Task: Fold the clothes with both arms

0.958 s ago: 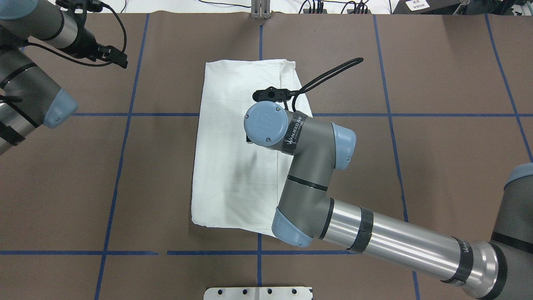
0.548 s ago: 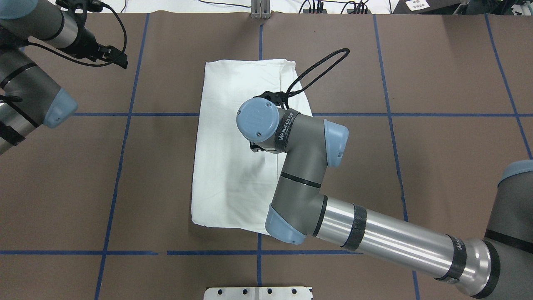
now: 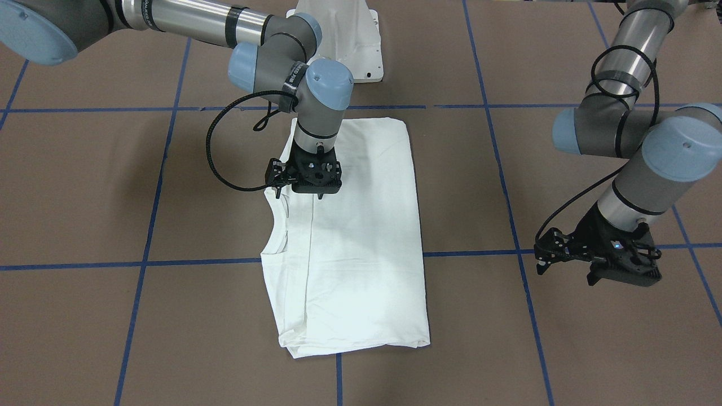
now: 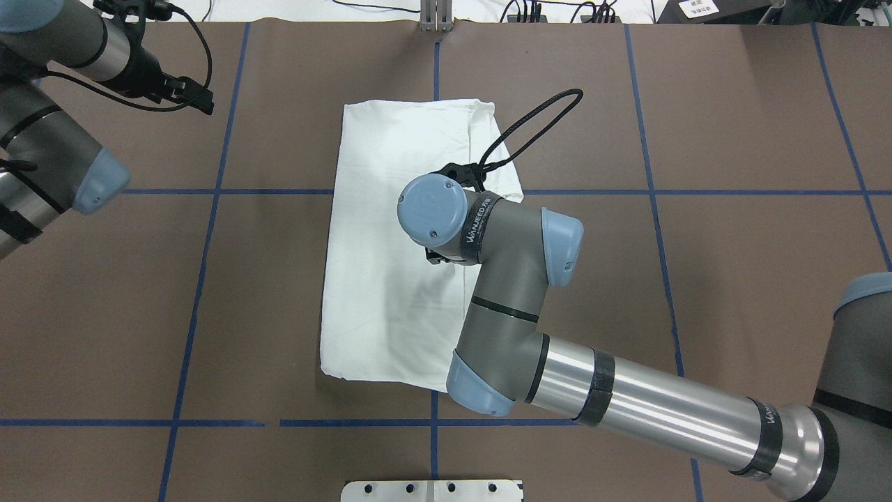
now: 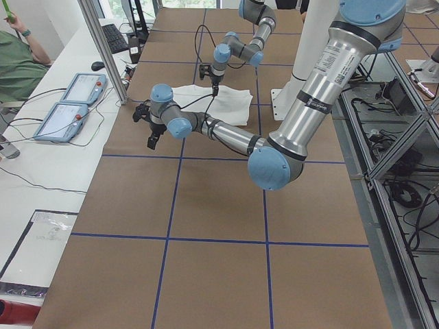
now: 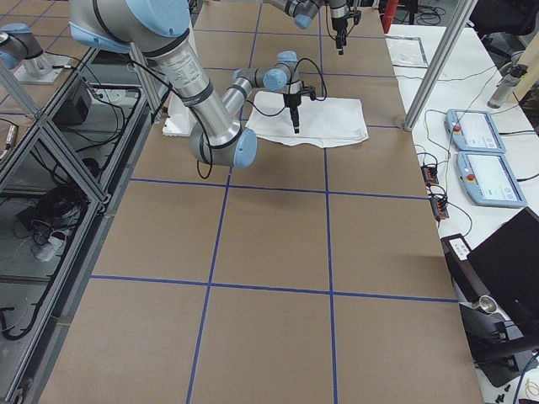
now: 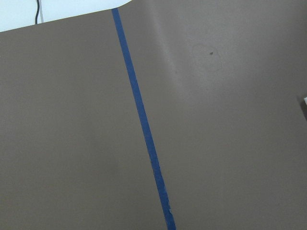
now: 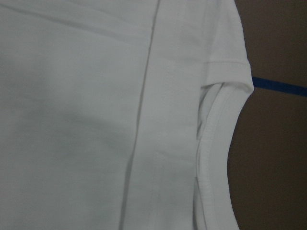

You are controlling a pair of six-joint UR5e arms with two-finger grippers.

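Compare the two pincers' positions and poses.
The right pincer hangs low over the T-shirt, near its collar; the left pincer hangs over bare table, clear of the cloth. The right pincer is tilted; the left pincer is tilted too. Both are black.

Right arm (image 4: 516, 279) overhanging shirt (image 4: 390, 139), open table (image 4: 265, 293) either side

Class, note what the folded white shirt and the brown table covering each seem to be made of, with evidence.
Folded white shirt: soft matte knit cloth, likely cotton; stitched hems, sewn neckband, limp folds.
Brown table covering: matte paper-like or thin sheet, uncertain which; flat, faint creases, no gloss.
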